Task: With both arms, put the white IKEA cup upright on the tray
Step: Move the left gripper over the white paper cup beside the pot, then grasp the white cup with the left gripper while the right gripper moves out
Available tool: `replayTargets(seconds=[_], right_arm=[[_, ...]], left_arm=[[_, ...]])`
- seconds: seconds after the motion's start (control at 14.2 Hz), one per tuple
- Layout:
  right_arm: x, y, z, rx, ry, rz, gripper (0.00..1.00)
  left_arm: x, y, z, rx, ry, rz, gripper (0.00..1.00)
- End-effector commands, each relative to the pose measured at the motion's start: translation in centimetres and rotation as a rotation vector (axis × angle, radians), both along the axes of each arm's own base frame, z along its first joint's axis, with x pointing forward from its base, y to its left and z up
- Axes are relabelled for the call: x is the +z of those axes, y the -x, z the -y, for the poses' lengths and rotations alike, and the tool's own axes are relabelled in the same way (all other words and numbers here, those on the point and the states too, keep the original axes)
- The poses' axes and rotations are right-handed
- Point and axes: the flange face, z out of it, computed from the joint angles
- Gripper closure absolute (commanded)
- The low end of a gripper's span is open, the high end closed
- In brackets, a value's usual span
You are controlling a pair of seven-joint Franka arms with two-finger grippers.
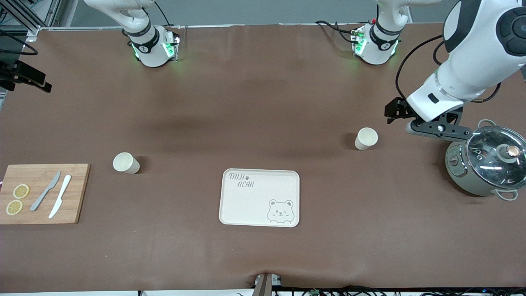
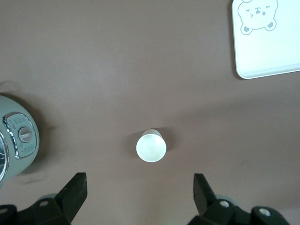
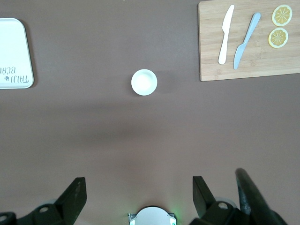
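Observation:
Two white cups stand on the brown table. One cup (image 1: pixel 365 138) (image 2: pixel 151 146) is toward the left arm's end, farther from the front camera than the cream tray (image 1: pixel 259 197) (image 2: pixel 267 51). My left gripper (image 1: pixel 392 112) (image 2: pixel 139 194) hangs open over the table beside this cup, holding nothing. The second cup (image 1: pixel 125 163) (image 3: pixel 144 82) stands toward the right arm's end, between the tray (image 3: pixel 14 47) and the cutting board. My right gripper (image 3: pixel 139 194) is open and empty, high over the table near its own base (image 3: pixel 151 216); the front view shows only part of it, at the left edge.
A grey-green pot with a glass lid (image 1: pixel 487 162) (image 2: pixel 14 140) sits at the left arm's end, close under the left wrist. A wooden cutting board (image 1: pixel 41 193) (image 3: pixel 248 47) with two knives and lemon slices lies at the right arm's end.

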Motion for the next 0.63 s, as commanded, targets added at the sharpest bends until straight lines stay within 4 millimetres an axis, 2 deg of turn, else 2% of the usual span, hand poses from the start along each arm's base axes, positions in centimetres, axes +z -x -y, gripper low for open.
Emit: replayTargets(seconds=[0.0, 0.14, 0.42, 0.56], right_arm=[[0.0, 0.0, 0.1, -0.015, 0.007, -0.001, 0.00], [0.1, 0.1, 0.1, -0.014, 0.008, -0.003, 0.00], [-0.4, -0.3, 0.3, -0.015, 0.005, -0.012, 0.00], [-0.4, -0.4, 0.3, -0.016, 0.005, -0.012, 0.00]], left_arm=[[-2.7, 0.2, 0.2, -0.020, 0.000, 0.028, 0.00], [-5.8, 1.4, 0.8, -0.040, -0.001, 0.065, 0.00], [-12.1, 2.9, 0.1, -0.062, 0.001, 0.074, 0.00], [-14.7, 3.9, -0.2, -0.086, 0.006, 0.098, 0.00]])
